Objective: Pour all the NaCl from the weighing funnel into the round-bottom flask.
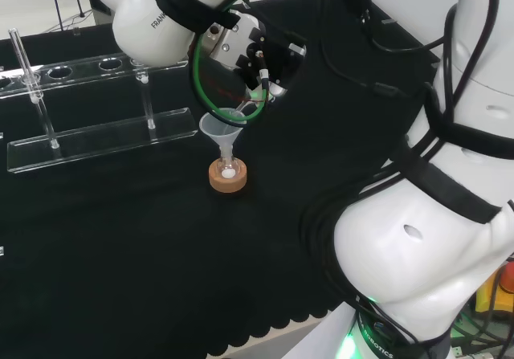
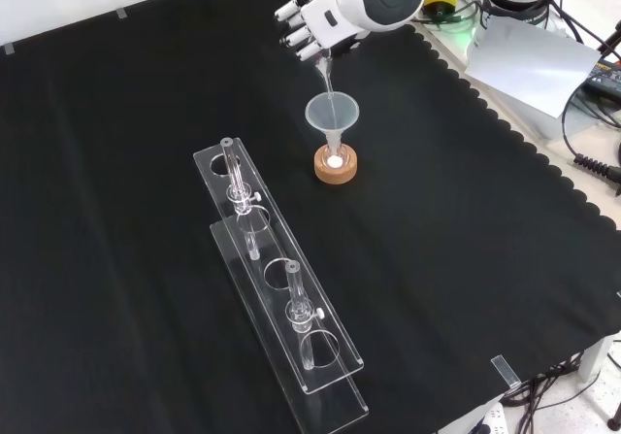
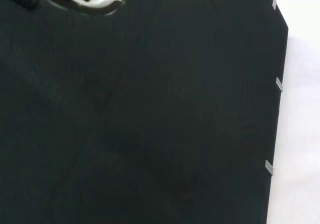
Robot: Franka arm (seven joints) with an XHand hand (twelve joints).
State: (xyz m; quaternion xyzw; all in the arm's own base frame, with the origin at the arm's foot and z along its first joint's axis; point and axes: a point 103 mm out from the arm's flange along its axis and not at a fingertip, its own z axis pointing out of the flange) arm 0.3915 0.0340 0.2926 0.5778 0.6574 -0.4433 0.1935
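Note:
A small round-bottom flask (image 1: 228,167) (image 2: 336,160) stands on a cork ring (image 1: 228,179) (image 2: 337,171) with a clear plastic funnel (image 1: 220,130) (image 2: 333,115) in its neck. White powder lies in the flask's bottom. Just above the funnel, the hand (image 1: 259,60) (image 2: 309,22) has its fingers curled round a clear weighing funnel (image 1: 241,107) (image 2: 326,73). The weighing funnel is tilted steeply, its spout pointing down into the plastic funnel's mouth. How much powder is left in it cannot be made out.
A clear test-tube rack (image 1: 100,138) (image 2: 278,288) with glass tubes stands left of the flask in the head view and nearer the camera in the front view. The wrist view looks across black cloth (image 3: 150,134) to the bench edge (image 3: 278,114).

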